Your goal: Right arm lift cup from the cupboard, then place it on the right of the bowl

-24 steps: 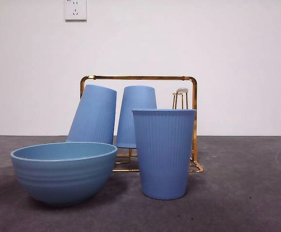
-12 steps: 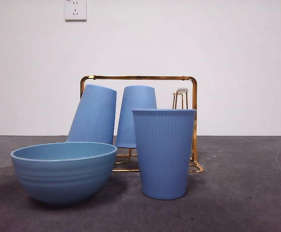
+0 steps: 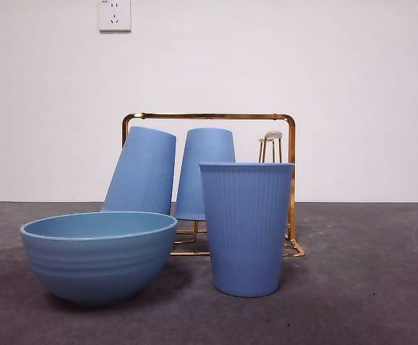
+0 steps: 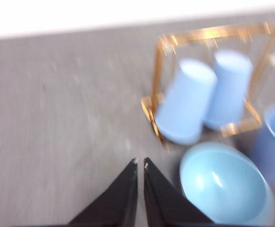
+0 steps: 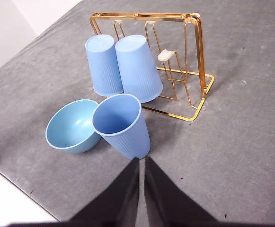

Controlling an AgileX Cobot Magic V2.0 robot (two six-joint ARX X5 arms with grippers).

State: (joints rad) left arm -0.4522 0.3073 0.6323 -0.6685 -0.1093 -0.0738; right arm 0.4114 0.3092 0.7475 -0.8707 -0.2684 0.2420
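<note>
Front of the desk (image 3: 367, 302), read from left to right. The wide light-blue bowl (image 3: 97, 257) sits nearest the viewer at the left, upright on the grey surface. Just to its right stands the cup (image 3: 245, 228), a tall ribbed blue tumbler, mouth up, close beside the bowl; whether the two touch cannot be told. Behind both rises the gold wire cupboard (image 3: 207, 116), its rounded frame topping the tumblers. Two further cups are on its pegs, mouth down: the left rack cup (image 3: 142, 171) leans toward its neighbour, and the middle rack cup (image 3: 205, 171) stands nearly straight. The rightmost peg (image 3: 272, 136) is bare and ends in a pale cap. Two wall sockets (image 3: 114, 14) sit high on the white wall.

From the right wrist, the right hand (image 5: 141, 161) hangs above the desk a short way from the standing cup (image 5: 122, 125), its two black fingers pressed together and gripping nothing; bowl (image 5: 72, 125) and cupboard (image 5: 196, 56) lie beyond it. From the left wrist, a blurred picture, the left hand (image 4: 140, 163) also has its fingers pressed together, empty, over bare desk beside the bowl (image 4: 225, 187).
</note>
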